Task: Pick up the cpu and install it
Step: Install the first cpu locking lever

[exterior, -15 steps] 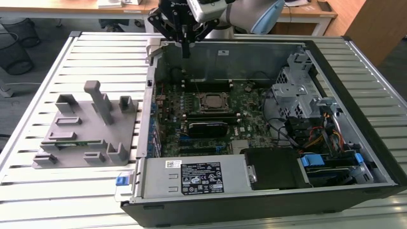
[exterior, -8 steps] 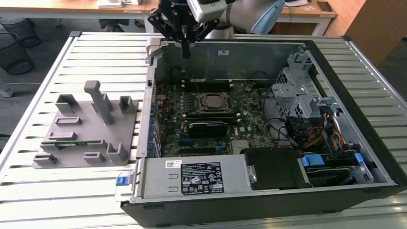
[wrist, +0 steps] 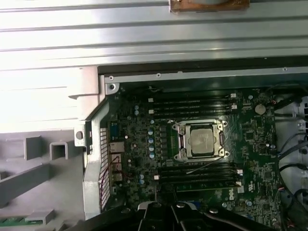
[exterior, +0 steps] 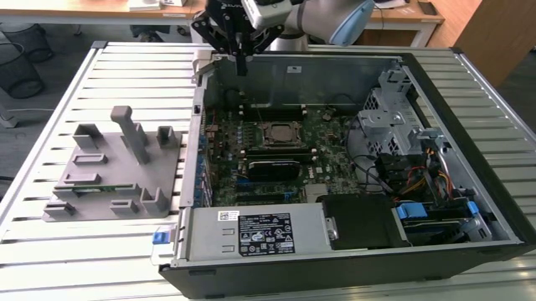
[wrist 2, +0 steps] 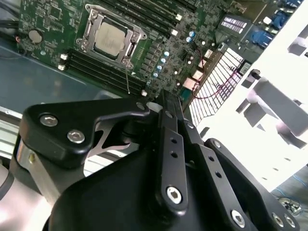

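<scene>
Hovering closed and empty: black two-finger gripper (wrist 2: 169,103), well apart from silvery square cpu (wrist 2: 110,38) sitting in the metal-framed motherboard socket (wrist: 180,142).

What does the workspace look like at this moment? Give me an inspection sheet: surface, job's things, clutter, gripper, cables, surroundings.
Surface: slatted metal table carrying an open computer case and a grey fixture block.
Job's things: the cpu lies in the motherboard socket, with the metal frame around it; also seen in the second wrist view.
Clutter: a green strip sits in a slot of the fixture block; otherwise nothing seen.
Gripper: the gripper hangs above the motherboard, fingers together, holding nothing, apart from the cpu.
Cables: bundled coloured wires at the case's side on the exterior view's right.
Surroundings: desks and wire bins behind the table.
</scene>
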Motion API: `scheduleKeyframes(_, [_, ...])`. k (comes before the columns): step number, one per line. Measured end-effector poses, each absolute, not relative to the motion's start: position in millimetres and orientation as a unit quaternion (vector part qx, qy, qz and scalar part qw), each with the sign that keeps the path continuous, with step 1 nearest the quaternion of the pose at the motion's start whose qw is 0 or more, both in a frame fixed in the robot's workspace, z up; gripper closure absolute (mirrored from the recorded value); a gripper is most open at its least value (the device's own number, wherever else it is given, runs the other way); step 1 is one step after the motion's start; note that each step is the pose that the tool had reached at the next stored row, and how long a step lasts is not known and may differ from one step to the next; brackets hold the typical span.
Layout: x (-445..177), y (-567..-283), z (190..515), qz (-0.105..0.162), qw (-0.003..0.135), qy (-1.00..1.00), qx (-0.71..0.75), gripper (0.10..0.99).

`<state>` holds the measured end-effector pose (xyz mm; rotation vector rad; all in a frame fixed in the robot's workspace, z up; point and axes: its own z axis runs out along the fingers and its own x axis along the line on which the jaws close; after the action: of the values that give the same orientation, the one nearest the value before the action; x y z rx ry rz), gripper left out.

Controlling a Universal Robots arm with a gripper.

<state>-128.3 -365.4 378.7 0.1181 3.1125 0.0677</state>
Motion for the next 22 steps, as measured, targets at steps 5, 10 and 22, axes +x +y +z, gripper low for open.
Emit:
scheduleKeyframes(5, [-128, -365, 371, 0.022, 0.013, 0.999, 0.038, 0.98])
scheduleKeyframes(10, [-128, -365, 367, 0.022, 0.013, 0.999, 0.038, 0.98])
scheduleKeyframes(22, [-129, -359, 353, 0.022, 0.013, 0.999, 0.038, 0.98])
